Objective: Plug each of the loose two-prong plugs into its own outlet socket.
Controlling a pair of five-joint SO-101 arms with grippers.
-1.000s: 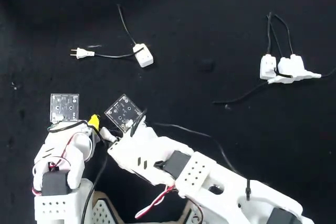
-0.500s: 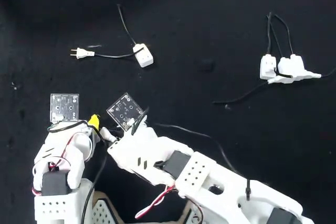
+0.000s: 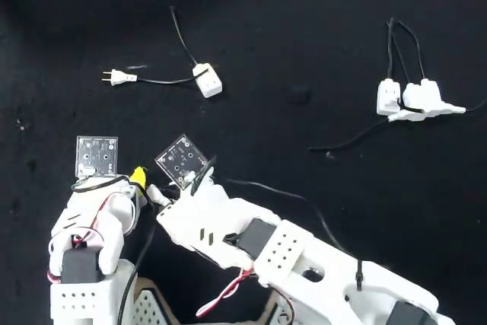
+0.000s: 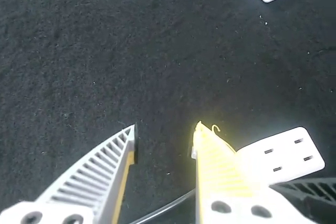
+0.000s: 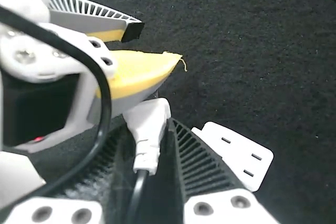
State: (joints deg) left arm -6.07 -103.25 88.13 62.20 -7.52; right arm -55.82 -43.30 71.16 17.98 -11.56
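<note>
Black cloth (image 3: pixel 304 51) covers the whole table, and from where I stand both arms are bunched at its near left corner. The right arm (image 3: pixel 289 253) is the bigger sight, stretching in from the near right and crossing low towards the left arm (image 3: pixel 87 226), which sits upright at the near left edge.

Over on the far right lies a cluster of white outlet blocks (image 3: pixel 411 99) with plugs seated in them, black cords looping off towards the back. Well apart from that, at the far left, a small white outlet block (image 3: pixel 207 80) lies flat, and its thin black cord runs to a loose two-prong plug (image 3: pixel 114 77) lying on the cloth with its prongs pointing away from the block.

The right gripper (image 5: pixel 149 127) has its black ribbed fingers (image 5: pixel 197 166) closed around a white plug (image 5: pixel 149 135), whose black cord (image 3: pixel 266 188) trails back over the cloth beside the arm. A flat white outlet piece (image 5: pixel 239 153) with slots in its face sits just beside that gripper.

The left gripper (image 4: pixel 165 129) is part open with bare cloth between its fingers, holding nothing. Its yellow finger (image 5: pixel 139 74) is right up against the held plug's end; I cannot tell whether they touch.
</note>
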